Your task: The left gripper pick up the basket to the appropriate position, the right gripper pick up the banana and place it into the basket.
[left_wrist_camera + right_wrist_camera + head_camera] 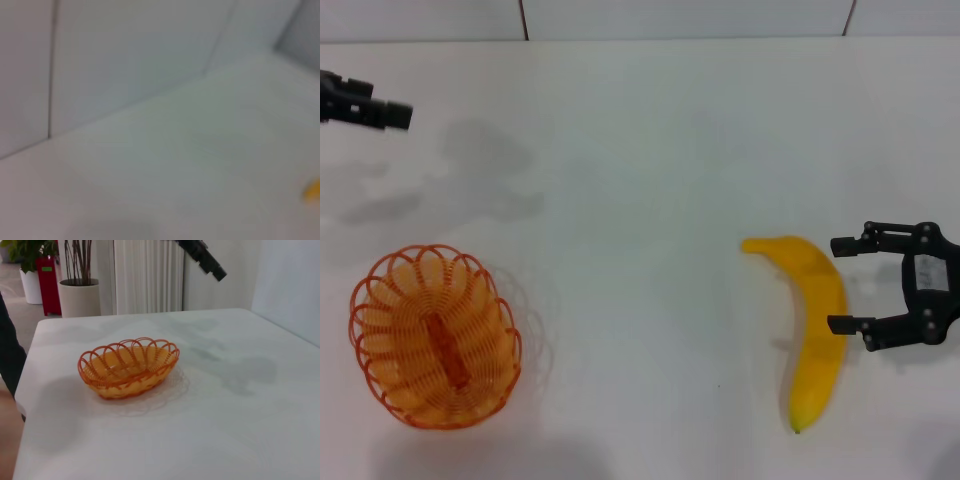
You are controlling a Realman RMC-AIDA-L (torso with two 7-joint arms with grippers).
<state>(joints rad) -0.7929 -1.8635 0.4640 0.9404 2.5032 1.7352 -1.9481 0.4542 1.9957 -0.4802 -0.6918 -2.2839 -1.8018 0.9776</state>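
The white table (650, 200) filled the head view and carried everything. On its near left part sat the orange wire basket (435, 337), upright and holding nothing, with its long axis running roughly toward the robot; the right wrist view showed it (129, 367) resting flat on the table with its looped rim whole. The banana (810, 330) lay on the right part of the table, well apart from the basket, curved, with one pointed end toward the table's middle and the other toward the near edge. The right gripper (850, 285), marked by a small white label, sat just beside the banana on its outer side, jaws spread apart and facing the fruit, not closed on it. The left gripper (380, 108) was at the far left, well beyond the basket; whether its jaws were apart or together could not be told.
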